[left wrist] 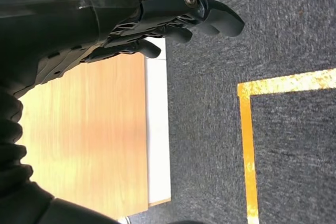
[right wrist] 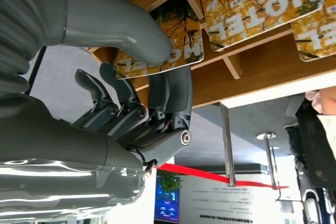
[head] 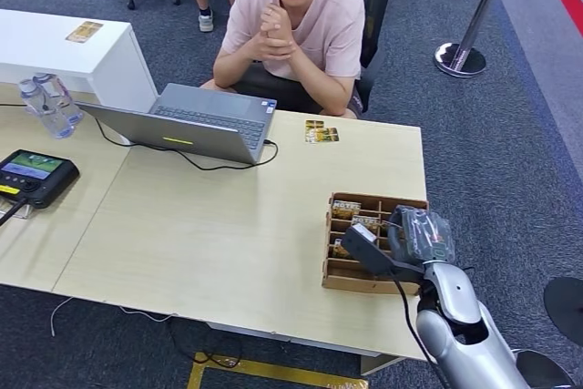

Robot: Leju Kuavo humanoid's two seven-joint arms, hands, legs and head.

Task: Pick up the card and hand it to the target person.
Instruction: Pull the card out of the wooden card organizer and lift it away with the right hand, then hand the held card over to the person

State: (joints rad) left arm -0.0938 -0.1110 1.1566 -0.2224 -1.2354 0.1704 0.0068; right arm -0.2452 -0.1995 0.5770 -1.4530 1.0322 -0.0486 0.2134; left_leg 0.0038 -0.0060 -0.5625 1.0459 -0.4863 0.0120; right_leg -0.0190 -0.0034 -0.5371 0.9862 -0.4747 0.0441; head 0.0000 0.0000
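Right wrist view showed the right robot hand (right wrist: 158, 98) pinching a card (right wrist: 174, 43) between thumb and fingers at the wooden tray (head: 374, 243) on the tabletop (head: 227, 225); the person (head: 302, 25) sat beyond, across it.

The desk (head: 227, 225) is a light wood-grain surface made of two adjoining tops with a seam running diagonally between them. An open grey laptop (head: 199, 123) rests at the 11 o'clock area, with a black cable (head: 186, 158) looping across the surface just in front of it. A few loose cards lie flat near the far edge at 12 o'clock. A wooden compartmented tray (head: 343, 261) sits at 4 o'clock, close to the near right corner, with cards in its compartments. At 9 o'clock lies a black device with a lit screen (head: 35, 175). Two clear plastic bottles (head: 48, 105) stand at 10 o'clock. The desk stands on grey carpet (head: 495, 152).
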